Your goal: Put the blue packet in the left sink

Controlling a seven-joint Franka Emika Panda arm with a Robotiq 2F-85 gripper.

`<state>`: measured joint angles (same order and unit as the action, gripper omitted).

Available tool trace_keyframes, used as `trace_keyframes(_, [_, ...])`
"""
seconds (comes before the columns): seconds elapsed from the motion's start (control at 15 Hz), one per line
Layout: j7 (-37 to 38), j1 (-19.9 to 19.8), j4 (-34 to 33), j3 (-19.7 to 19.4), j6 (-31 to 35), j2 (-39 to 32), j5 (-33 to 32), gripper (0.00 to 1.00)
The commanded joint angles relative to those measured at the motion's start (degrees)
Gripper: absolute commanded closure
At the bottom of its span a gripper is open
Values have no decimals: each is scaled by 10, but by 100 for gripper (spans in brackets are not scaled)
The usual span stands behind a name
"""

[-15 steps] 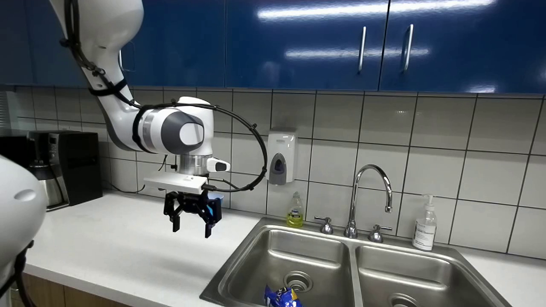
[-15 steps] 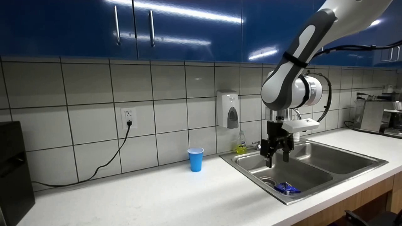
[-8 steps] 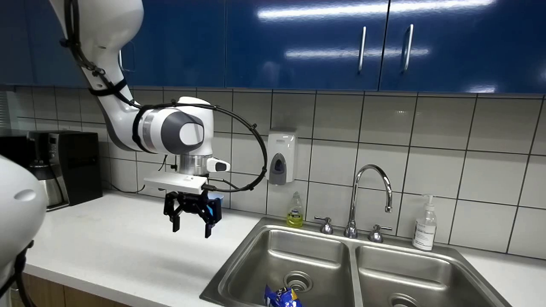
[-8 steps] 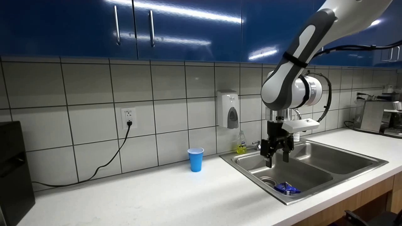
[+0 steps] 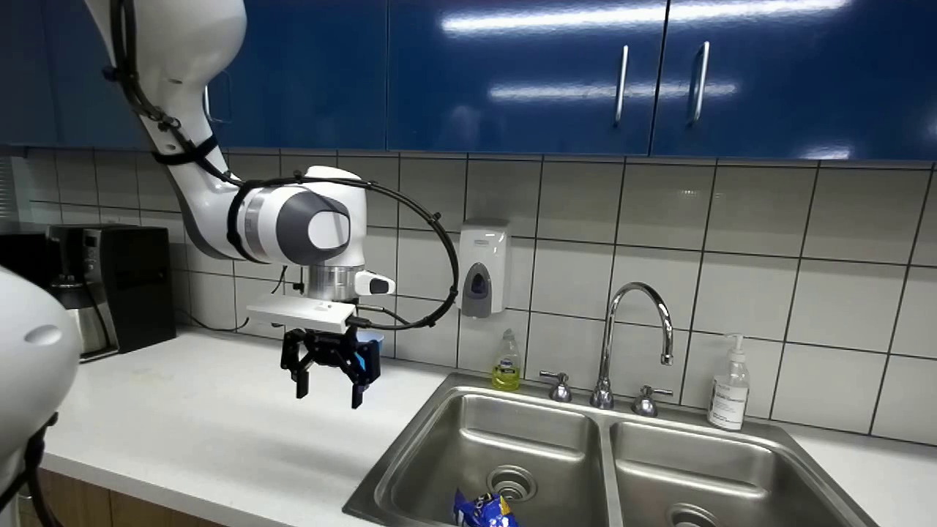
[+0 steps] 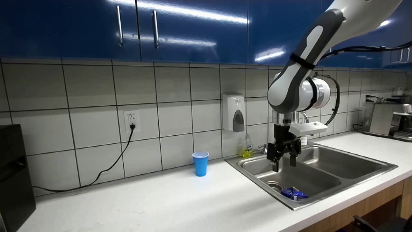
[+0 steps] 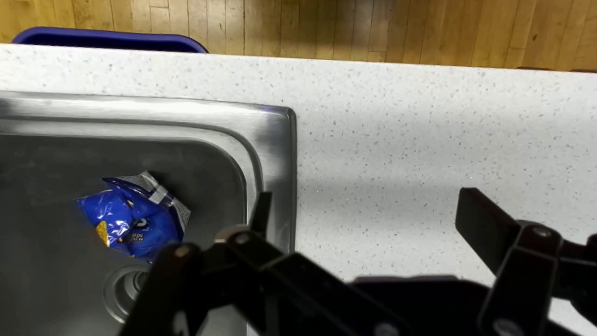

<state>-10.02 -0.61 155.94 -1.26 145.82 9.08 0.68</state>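
Note:
The crumpled blue packet [image 5: 485,511] lies in the left sink [image 5: 528,433], beside the round drain. In an exterior view the whole packet [image 6: 294,193] shows on the floor of the left sink [image 6: 313,177]. In the wrist view the packet [image 7: 133,219] is at the left, on the dark basin floor [image 7: 42,280], apart from my fingers. My gripper [image 5: 329,400] is open and empty, with its fingers spread wide. It hangs above the counter by the sink's left edge. It also shows in an exterior view [image 6: 284,167] and in the wrist view [image 7: 365,200].
A light-blue cup [image 6: 201,164] stands on the counter [image 6: 161,206] near the tiled wall. A yellow soap bottle [image 5: 506,362], the faucet [image 5: 606,344] and a pump bottle [image 5: 730,388] stand along the sink's back. The right basin [image 5: 695,468] adjoins. A black appliance [image 5: 128,282] stands at the counter's far end.

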Motion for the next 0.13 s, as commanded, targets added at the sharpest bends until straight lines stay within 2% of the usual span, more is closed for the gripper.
trace_keyframes(0.0, [1,3,0,-3,-1,0,-1,0])
trace_keyframes(0.07, [1,3,0,-3,-1,0,-1,0])
